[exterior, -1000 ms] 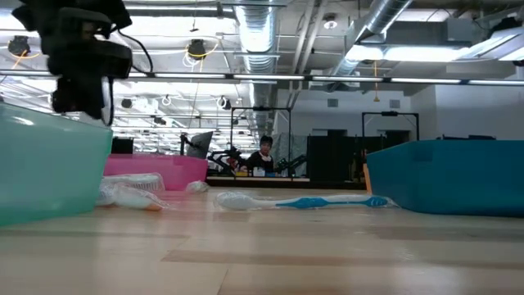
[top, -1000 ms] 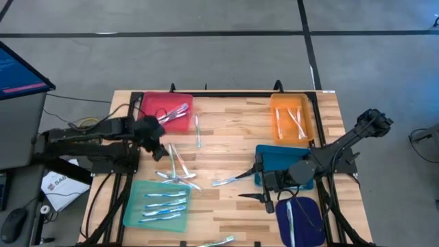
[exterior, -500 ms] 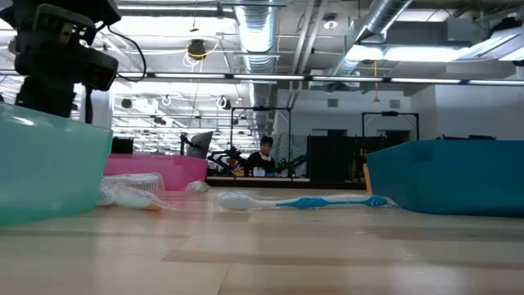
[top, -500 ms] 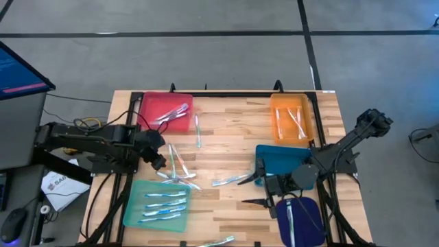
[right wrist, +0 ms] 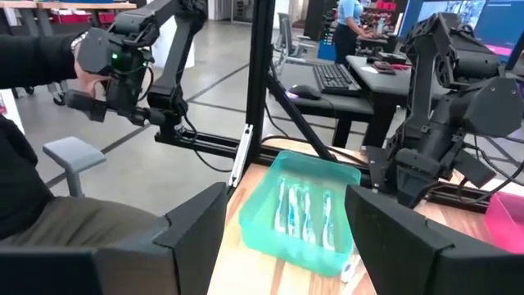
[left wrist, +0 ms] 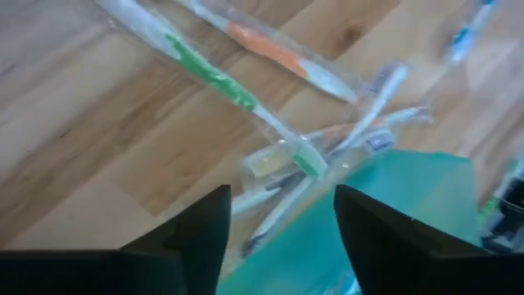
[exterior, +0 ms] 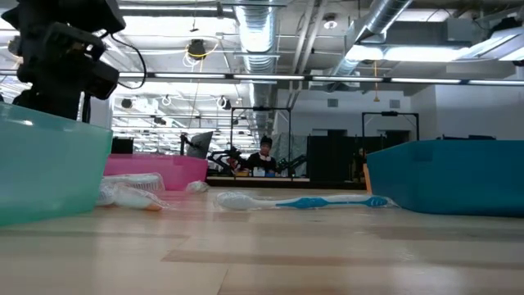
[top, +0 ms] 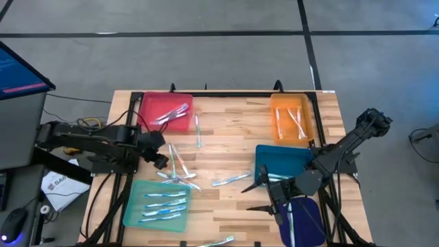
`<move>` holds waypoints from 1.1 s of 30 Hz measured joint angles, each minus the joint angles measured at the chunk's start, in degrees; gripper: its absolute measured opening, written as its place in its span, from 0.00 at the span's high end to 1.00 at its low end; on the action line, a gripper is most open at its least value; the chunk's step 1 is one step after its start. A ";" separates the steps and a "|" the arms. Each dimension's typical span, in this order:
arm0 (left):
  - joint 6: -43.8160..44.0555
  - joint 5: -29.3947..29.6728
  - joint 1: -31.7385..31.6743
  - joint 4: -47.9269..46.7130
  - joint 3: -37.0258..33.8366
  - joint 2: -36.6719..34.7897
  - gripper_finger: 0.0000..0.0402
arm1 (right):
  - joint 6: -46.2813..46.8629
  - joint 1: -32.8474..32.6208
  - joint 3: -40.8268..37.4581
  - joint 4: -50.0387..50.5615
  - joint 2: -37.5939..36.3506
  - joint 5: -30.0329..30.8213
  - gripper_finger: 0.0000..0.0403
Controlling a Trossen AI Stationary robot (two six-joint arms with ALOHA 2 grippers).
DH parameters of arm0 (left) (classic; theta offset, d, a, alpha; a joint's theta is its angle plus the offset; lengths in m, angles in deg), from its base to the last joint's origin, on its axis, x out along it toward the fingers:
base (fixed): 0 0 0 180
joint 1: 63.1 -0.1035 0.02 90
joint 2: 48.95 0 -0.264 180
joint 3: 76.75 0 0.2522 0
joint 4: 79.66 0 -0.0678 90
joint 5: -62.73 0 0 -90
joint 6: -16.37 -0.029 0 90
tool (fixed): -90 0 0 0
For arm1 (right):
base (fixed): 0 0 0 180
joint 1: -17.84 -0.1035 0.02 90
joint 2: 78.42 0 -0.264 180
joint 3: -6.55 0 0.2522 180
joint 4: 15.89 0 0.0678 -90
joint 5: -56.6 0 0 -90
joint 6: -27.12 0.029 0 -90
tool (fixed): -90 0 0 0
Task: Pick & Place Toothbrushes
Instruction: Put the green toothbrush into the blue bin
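Note:
Several toothbrushes lie crossed in a loose pile (top: pixel 175 168) (left wrist: pixel 286 147) on the wooden table. My left gripper (top: pixel 159 159) (left wrist: pixel 278 246) hangs open just left of the pile, slanting down, with nothing between its fingers. A single toothbrush (top: pixel 230 180) (exterior: pixel 303 201) lies flat mid-table. My right gripper (top: pixel 254 199) (right wrist: pixel 282 246) stands open and level near the front right, to the right of that brush and touching nothing. More toothbrushes lie in the red tray (top: pixel 164 113), the teal tray (top: pixel 159 203) (right wrist: pixel 303 213), the orange tray (top: pixel 291 118) and the dark blue tray (top: pixel 302 216).
A blue bin (top: pixel 281 161) (exterior: pixel 446 176) stands behind my right gripper. One toothbrush (top: pixel 197 130) lies beside the red tray, another (top: pixel 216 240) at the near edge. A person (right wrist: pixel 49 123) sits beyond the table's left side.
My left gripper has swung from beside the red tray toward the near edge and down a little, and now hangs next to the toothbrush pile; its wrist has rolled. My right gripper has drifted toward the near edge, away from the single toothbrush, which stays put.

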 joint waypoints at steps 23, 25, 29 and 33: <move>0.14 6.12 -2.34 10.31 0.04 24.92 0.36 | -0.02 0.11 0.00 1.49 0.00 0.02 0.39; -0.10 6.36 -2.34 10.33 0.39 26.94 0.36 | -0.03 0.13 0.00 1.65 0.00 0.02 0.39; -1.10 6.47 -2.34 10.43 0.46 29.00 0.37 | -0.03 0.35 0.00 2.36 0.00 0.02 0.39; -1.10 6.88 -2.34 10.58 0.27 28.05 0.44 | -0.03 0.52 0.00 2.39 0.00 0.03 0.39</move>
